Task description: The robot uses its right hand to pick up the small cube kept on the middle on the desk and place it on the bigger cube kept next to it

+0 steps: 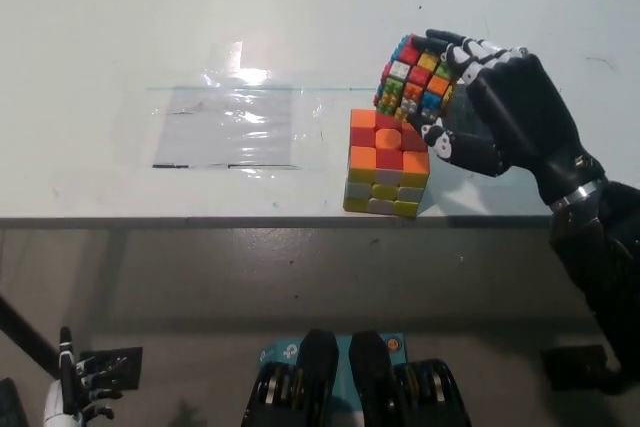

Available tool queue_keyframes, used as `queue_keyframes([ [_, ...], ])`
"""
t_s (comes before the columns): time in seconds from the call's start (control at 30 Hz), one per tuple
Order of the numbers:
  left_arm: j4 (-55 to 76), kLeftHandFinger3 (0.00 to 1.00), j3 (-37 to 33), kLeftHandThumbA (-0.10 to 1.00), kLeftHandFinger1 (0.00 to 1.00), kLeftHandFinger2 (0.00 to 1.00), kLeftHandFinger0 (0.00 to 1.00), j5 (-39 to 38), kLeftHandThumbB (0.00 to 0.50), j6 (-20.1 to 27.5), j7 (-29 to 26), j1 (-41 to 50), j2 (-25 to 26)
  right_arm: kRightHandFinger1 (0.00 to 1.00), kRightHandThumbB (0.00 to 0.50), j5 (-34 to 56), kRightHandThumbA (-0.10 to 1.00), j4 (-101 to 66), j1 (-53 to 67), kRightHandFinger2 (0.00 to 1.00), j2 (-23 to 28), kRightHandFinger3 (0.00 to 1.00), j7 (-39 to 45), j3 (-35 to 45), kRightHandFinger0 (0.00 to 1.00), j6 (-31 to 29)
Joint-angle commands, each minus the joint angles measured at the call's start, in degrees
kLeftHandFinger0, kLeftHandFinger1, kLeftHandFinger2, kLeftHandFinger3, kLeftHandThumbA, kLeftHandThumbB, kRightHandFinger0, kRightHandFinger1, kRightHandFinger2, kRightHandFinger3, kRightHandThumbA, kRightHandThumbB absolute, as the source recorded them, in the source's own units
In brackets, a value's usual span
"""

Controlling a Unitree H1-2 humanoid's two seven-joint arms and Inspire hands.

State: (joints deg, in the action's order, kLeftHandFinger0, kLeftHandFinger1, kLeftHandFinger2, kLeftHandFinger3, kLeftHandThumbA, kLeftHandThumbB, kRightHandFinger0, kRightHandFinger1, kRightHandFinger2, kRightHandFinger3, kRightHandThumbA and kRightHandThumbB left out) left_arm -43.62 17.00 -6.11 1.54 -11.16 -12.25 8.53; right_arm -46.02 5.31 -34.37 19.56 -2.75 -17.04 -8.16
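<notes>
Head view: black right robot hand (pixel 490 107) is wrapped around the small multicoloured puzzle cube (pixel 417 82), fingers curled over its far and near sides, holding it clear of the worktop and tilted. The small cube sits just above and to the right of the bigger orange, red and yellow puzzle cube (pixel 386 163); its lower corner is very close to the big cube's top far edge, contact can't be confirmed. The bigger cube stands flat on the white worktop (pixel 120 37), right at the near edge, roughly mid-way along what's visible. The hand's lower fingers are just beside the big cube's right top corner.

A sheet of clear, glossy plastic film (pixel 235 127) lies flat on the worktop to the left of the big cube, taped along its near side.

White left robot hand (pixel 72 395) rests low at the bottom left, below the worktop edge, holding nothing, fingers loosely apart.
</notes>
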Motion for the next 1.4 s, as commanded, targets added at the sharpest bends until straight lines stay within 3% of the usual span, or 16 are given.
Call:
queue_keyframes([
  [0.0,0.9,0.55,-0.1,1.00,0.28,0.44,0.15,0.4,0.372,0.1,-1.1,-1.3,1.6,0.00,0.246,-0.9,-0.10,0.8,-1.2,0.11,-0.9,0.00,-3.3,0.2,0.00,-1.8],
  [0.1,1.1,0.51,-0.3,1.00,0.27,0.42,0.15,0.6,0.383,0.3,-1.1,-1.4,1.8,0.00,0.251,-0.7,-0.10,2.1,-1.5,0.15,-1.5,0.04,-4.0,0.1,0.00,-2.4],
  [0.13,0.8,0.50,-0.2,1.00,0.29,0.42,0.20,0.3,0.391,0.9,-0.6,-1.5,1.9,0.00,0.247,-1.1,-0.10,2.5,-1.6,0.16,-2.1,0.05,-3.9,-0.1,0.00,-2.0],
  [0.27,1.1,0.50,-0.6,1.00,0.31,0.43,0.26,0.5,0.389,1.1,-0.3,-1.6,2.4,0.00,0.239,-1.1,-0.10,3.5,-1.3,0.19,-3.3,0.01,-4.1,-0.2,0.00,-1.4],
  [0.53,1.1,0.51,-0.9,1.00,0.33,0.44,0.23,0.4,0.344,0.5,-0.1,-1.7,2.5,0.00,0.241,-1.3,-0.10,7.3,-1.5,0.20,-5.9,0.01,-5.3,-0.2,0.00,-0.9],
  [0.67,1.6,0.56,-1.1,1.00,0.39,0.50,0.36,0.4,0.318,0.1,-0.1,-1.7,2.6,0.00,0.254,-2.2,-0.10,9.0,-1.9,0.20,-6.3,0.03,-6.2,-0.6,0.00,-1.1],
  [0.83,2.2,0.56,-0.9,1.00,0.41,0.50,0.35,0.2,0.356,-0.5,-0.5,-2.0,2.5,0.05,0.267,-2.2,-0.10,10.0,-1.3,0.25,-6.0,0.00,-6.5,-0.6,0.00,-1.1],
  [0.9,2.4,0.61,-1.0,1.00,0.43,0.53,0.35,0.4,0.360,-0.5,-0.5,-1.9,2.5,0.04,0.271,-1.9,-0.10,10.5,-1.5,0.26,-5.6,0.00,-6.7,-0.6,0.00,-1.9],
  [1.0,2.1,0.59,-0.7,1.00,0.43,0.53,0.37,0.0,0.344,-0.5,-0.5,-2.3,2.5,0.02,0.290,-1.4,-0.10,10.8,-1.7,0.24,-5.1,0.00,-6.7,-0.4,0.00,-2.3],
  [1.13,2.2,0.56,-0.8,1.00,0.39,0.50,0.30,0.2,0.341,0.0,-0.5,-2.3,2.5,0.03,0.261,-0.9,-0.10,10.9,-1.6,0.25,-4.3,0.02,-6.7,-0.3,0.00,-3.0],
  [1.17,2.1,0.53,-0.5,1.00,0.35,0.47,0.25,-0.1,0.350,-0.1,-0.6,-2.4,2.4,0.01,0.270,-0.3,-0.10,10.9,-1.6,0.23,-4.3,0.15,-6.6,-0.1,0.00,-3.2],
  [1.23,2.2,0.52,-0.3,1.00,0.37,0.47,0.27,-0.4,0.313,-0.8,-0.7,-2.5,2.2,0.01,0.095,-0.5,-0.10,9.7,-1.4,0.21,-3.9,0.40,-5.2,-0.3,0.00,-2.4],
  [1.27,2.0,0.52,-0.6,1.00,0.36,0.48,0.27,-0.2,0.285,-0.6,-0.3,-2.5,2.4,0.01,0.054,-1.2,0.02,8.1,-1.3,0.20,-3.2,0.75,-2.1,-1.1,0.00,-1.0],
  [1.3,2.4,0.52,-0.8,1.00,0.37,0.48,0.29,0.0,0.278,-0.9,-0.2,-2.3,2.4,0.00,0.059,-1.1,0.14,7.4,-1.1,0.17,-2.9,0.92,-0.7,-1.3,0.00,-0.4],
  [1.33,1.6,0.52,-0.8,1.00,0.39,0.49,0.32,0.0,0.276,-0.1,0.0,-2.5,2.6,0.00,0.093,-1.2,0.23,6.9,-1.0,0.19,-2.7,1.00,0.1,-1.5,0.00,0.0],
  [1.37,1.6,0.52,-0.8,1.00,0.39,0.49,0.32,0.0,0.275,-0.1,0.0,-2.5,2.6,0.00,0.091,-1.2,0.23,6.8,-1.0,0.14,-2.7,1.00,0.2,-1.5,0.00,0.0],
])
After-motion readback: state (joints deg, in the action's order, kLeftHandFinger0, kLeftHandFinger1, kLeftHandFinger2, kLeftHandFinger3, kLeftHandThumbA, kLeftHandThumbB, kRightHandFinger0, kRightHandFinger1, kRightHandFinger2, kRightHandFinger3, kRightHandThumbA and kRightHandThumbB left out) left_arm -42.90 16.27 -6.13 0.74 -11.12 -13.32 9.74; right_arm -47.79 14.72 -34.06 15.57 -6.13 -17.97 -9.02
